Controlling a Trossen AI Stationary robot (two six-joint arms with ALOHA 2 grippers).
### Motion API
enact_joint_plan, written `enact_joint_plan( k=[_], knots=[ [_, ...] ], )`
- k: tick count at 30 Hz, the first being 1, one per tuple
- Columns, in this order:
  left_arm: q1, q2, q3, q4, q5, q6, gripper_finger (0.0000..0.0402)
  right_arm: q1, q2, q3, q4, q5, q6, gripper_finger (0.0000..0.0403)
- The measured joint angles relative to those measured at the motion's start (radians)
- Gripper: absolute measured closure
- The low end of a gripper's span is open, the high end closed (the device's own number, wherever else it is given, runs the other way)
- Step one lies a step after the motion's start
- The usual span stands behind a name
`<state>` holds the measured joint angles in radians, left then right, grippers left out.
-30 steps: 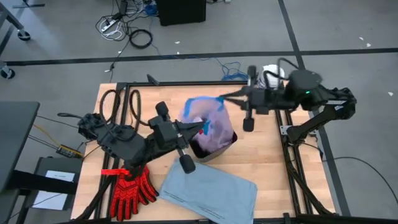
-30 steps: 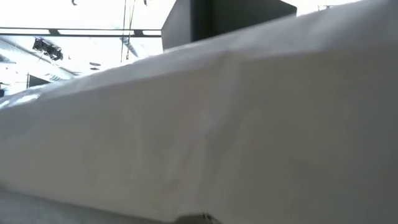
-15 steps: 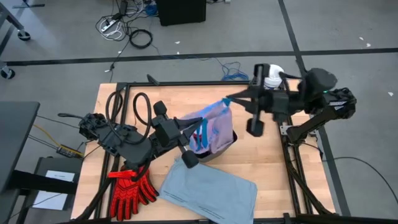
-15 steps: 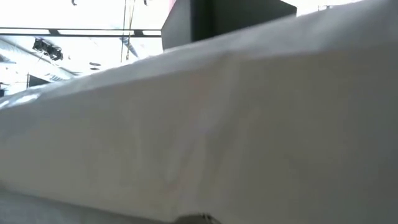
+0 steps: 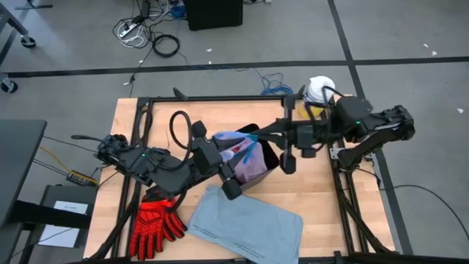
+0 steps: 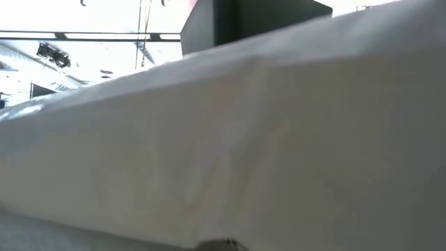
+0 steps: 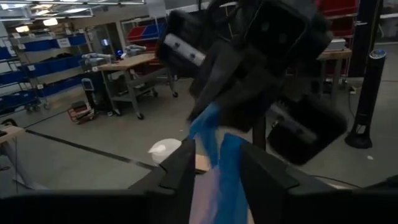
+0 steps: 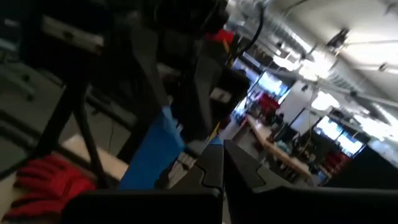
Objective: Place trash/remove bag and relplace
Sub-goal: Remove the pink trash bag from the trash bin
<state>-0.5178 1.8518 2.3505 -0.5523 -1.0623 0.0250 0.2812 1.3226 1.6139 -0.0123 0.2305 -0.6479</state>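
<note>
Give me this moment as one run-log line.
left gripper: open around blue drawstring | right gripper: shut on drawstring | pink bag: in bin, mid-table | grey-blue liner: flat on table

Two arms, matte black, blocky jointed links. Left arm: looped black cable along upper link, cylindrical motor stubs sticking out near wrist. Right arm: rounded dark joint housings, small green light on elbow, black cable arching over.
</note>
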Motion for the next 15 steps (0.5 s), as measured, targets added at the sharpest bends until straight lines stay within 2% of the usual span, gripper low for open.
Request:
enact_joint_plan(
  k=[3,11,15],
  knots=[
    [0.005,0.008,0.0,-0.001,-0.008,-0.002,0.0253,0.0,0.003,-0.002,0.004,-0.001,-0.001,0.0403],
    [0.008,0.008,0.0,-0.022,-0.112,-0.005,0.0209,0.0,0.001,0.0,0.01,-0.057,0.007,0.0403],
    [0.008,0.008,0.0,-0.019,-0.067,-0.01,0.0193,0.0,0.0,0.0,0.011,-0.103,0.008,0.0403]
  ],
)
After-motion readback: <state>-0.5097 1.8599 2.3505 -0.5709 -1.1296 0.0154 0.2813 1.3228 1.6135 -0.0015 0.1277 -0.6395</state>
